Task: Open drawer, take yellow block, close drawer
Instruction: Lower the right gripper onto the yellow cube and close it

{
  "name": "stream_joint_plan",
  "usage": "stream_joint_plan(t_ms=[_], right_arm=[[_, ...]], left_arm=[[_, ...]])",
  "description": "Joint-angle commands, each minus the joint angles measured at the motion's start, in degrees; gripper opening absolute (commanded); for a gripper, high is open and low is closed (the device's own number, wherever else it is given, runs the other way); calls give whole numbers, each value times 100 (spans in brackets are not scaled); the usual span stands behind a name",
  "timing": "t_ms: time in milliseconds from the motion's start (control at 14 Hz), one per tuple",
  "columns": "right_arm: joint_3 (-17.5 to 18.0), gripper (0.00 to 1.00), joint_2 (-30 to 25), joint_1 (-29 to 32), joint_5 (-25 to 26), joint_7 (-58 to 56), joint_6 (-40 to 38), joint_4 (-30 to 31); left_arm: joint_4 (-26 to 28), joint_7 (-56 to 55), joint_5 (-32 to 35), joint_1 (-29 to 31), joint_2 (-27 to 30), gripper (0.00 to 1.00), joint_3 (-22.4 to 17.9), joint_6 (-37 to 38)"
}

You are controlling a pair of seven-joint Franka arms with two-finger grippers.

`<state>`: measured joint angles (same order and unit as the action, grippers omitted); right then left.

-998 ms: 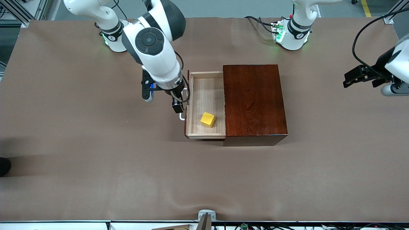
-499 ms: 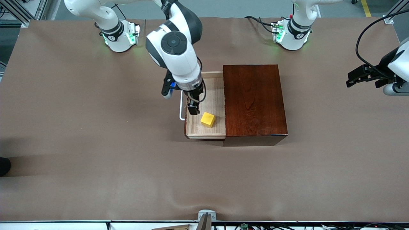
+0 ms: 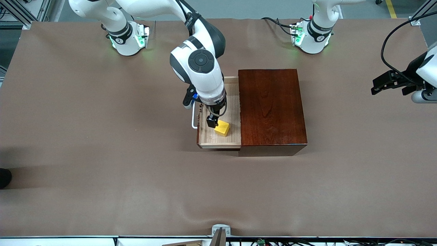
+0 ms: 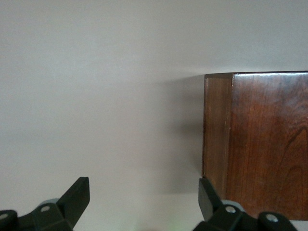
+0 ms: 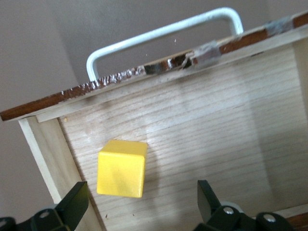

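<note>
The right gripper (image 3: 212, 122) hangs spread wide over the open drawer (image 3: 209, 138), empty. The yellow block (image 3: 222, 128) lies just off its fingertips at four o'clock; the left gripper (image 3: 387, 82) waits unclenched, well apart

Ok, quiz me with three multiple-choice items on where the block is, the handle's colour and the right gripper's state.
1. Where is the block?
A. in the open drawer
B. on top of the box
C. on the table

2. What colour is the handle?
A. black
B. white
C. yellow

3. How is the right gripper?
A. shut on the block
B. shut on the handle
C. open over the drawer

Answers:
1 A: it sits on the drawer's pale wood floor.
2 B: the bar shows white in the right wrist view.
3 C: its fingers stand apart, touching nothing.
</note>
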<state>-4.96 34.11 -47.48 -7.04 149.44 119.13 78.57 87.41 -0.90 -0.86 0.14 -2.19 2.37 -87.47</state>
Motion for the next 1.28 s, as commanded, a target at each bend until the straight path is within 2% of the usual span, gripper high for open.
stream_joint_plan(t_ms=[0, 428, 1212], right_arm=[[-67, 100, 175, -68, -87, 191, 74, -193], [-67, 100, 403, -86, -60, 261, 523, -167], [-76, 100, 649, -24, 1, 200, 769, -158]], left_arm=[[30, 116, -54, 56, -1, 100, 44, -148], [48, 151, -63, 65, 8, 100, 44, -148], [39, 160, -63, 74, 17, 100, 53, -121]])
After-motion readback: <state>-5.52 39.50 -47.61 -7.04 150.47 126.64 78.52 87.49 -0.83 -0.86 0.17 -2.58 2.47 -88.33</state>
